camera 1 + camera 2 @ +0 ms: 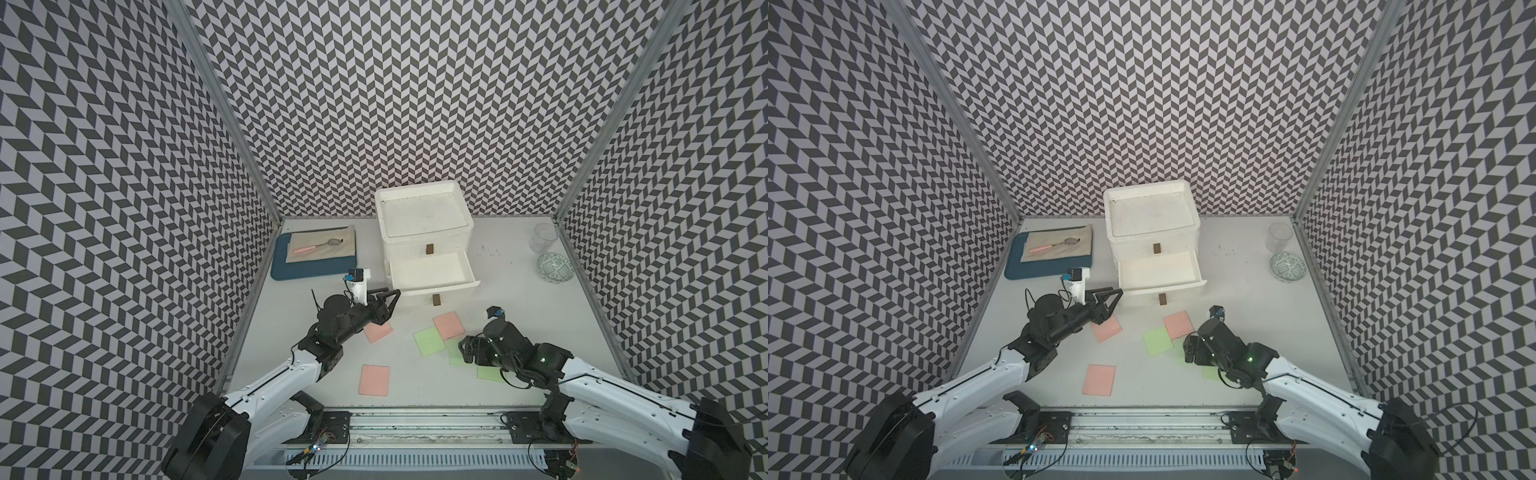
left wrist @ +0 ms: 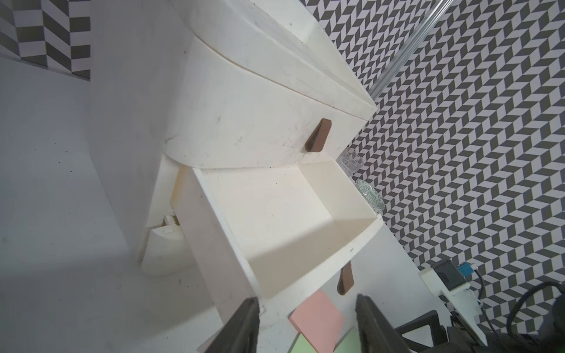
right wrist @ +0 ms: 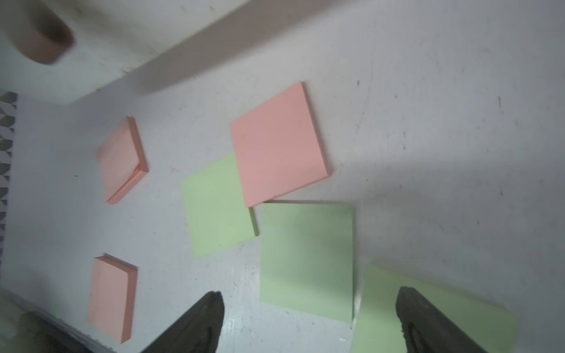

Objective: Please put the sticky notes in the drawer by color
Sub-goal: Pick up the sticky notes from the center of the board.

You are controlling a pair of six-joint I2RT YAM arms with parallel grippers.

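The two arms reach in from the front edge of the worktop point(image 1: 519, 299). The right pincer point(image 1: 464, 351) hangs low over the sticky notes point(image 3: 275, 143) at mid-worktop, its jaws spread wide with nothing between them. In the right wrist view one fingertip point(image 3: 412, 308) overlaps a green note point(image 3: 377, 305); whether they touch cannot be told. The left pincer point(image 1: 392, 305) points toward the drawer unit point(image 1: 424, 245), jaws partly apart and gripping nothing.

Six notes lie flat on the worktop. One pink note point(image 1: 375, 380) sits near the front edge and a second pink note point(image 1: 380, 331) lies partly under the left pincer. A third pink note point(image 1: 449, 325) lies just before the unit, overlapping a green one point(image 1: 429, 341). Two more green ones lie partly hidden under the right arm.

The unit stands at the rear edge. Its middle drawer point(image 1: 436, 286) is pulled out, showing a bare white floor, and the top drawer point(image 2: 260, 128) is shut.

At the rear left corner a blue tray point(image 1: 316, 272) carries a beige cloth point(image 1: 345, 249) with a pink-handled spoon point(image 1: 318, 246) on it. Near the rear right corner stand a clear glass point(image 1: 544, 237) and a patterned bowl point(image 1: 555, 268).
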